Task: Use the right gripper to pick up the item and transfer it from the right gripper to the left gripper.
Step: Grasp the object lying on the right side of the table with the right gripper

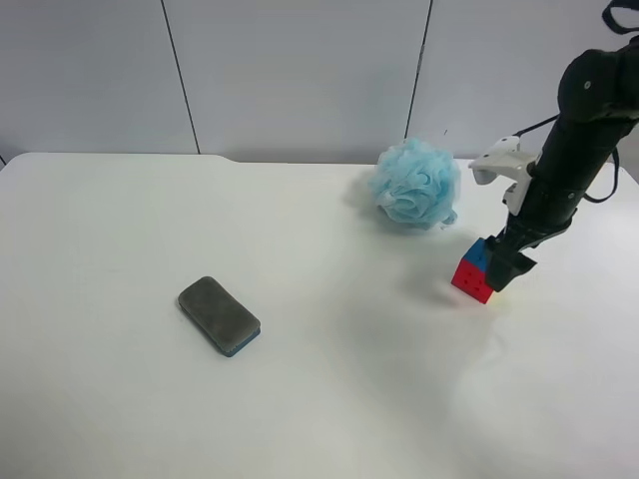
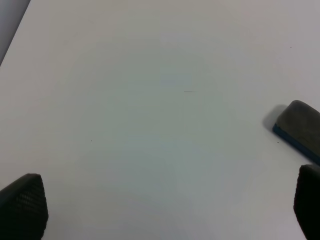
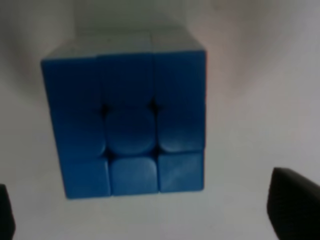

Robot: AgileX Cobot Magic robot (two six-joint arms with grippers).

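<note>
Puzzle cube on the table (image 1: 329, 389), right gripper (image 1: 507, 263) over it with jaws wide.
The item (image 1: 471, 271) is a 3x3 cube, its top face all blue, a red side facing the high camera, near the fluffy light-blue pouf (image 1: 417, 183). Nothing grips it. The left gripper (image 2: 165, 212) hangs with jaws wide and empty near the dark-grey sponge (image 2: 300, 125).

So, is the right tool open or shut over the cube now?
Open: the right tool has its fingertips wide apart in its wrist view, neither touching the cube.
</note>
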